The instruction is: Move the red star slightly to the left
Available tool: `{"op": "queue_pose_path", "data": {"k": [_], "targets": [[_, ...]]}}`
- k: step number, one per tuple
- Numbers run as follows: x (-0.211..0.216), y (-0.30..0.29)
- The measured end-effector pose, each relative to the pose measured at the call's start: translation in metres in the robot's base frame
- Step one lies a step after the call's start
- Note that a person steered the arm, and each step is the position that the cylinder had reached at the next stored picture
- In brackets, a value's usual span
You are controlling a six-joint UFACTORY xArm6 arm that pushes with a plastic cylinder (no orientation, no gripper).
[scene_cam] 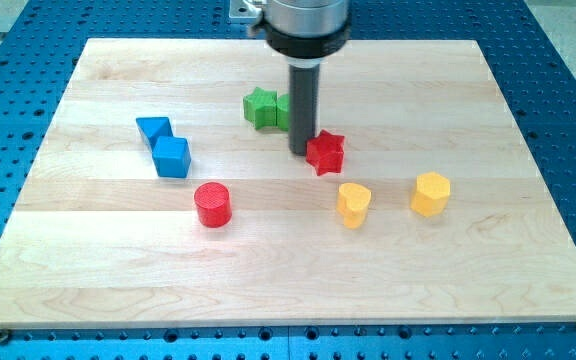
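Red cylinder (pixel 212 204) at view's bottom. Red star (pixel 325 152) mid-board, touching tip (pixel 302 152) on star's left; bare rod, nothing gripped. Green star (pixel 261 108) back-left of rod. Yellow blocks (pixel 354 204) (pixel 431 194) lower right; blue blocks (pixel 171 157) (pixel 154 129) left.

The red star (pixel 325 152) is a small, chunky block with blunt points, lying flat on the bench (pixel 268 270) a little right of the view's centre. Its top face is bright red, its sides darker. My tip (pixel 301 152) stands just at its left edge, seemingly touching.
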State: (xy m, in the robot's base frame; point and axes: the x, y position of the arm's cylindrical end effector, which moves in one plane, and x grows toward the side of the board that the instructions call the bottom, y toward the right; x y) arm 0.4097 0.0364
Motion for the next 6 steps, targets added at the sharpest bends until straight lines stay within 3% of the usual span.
{"op": "queue_pose_path", "data": {"k": [2,3,5,6], "targets": [[-0.022,0.107],[-0.001,0.120],[0.016,0.039],[0.016,0.037]]}}
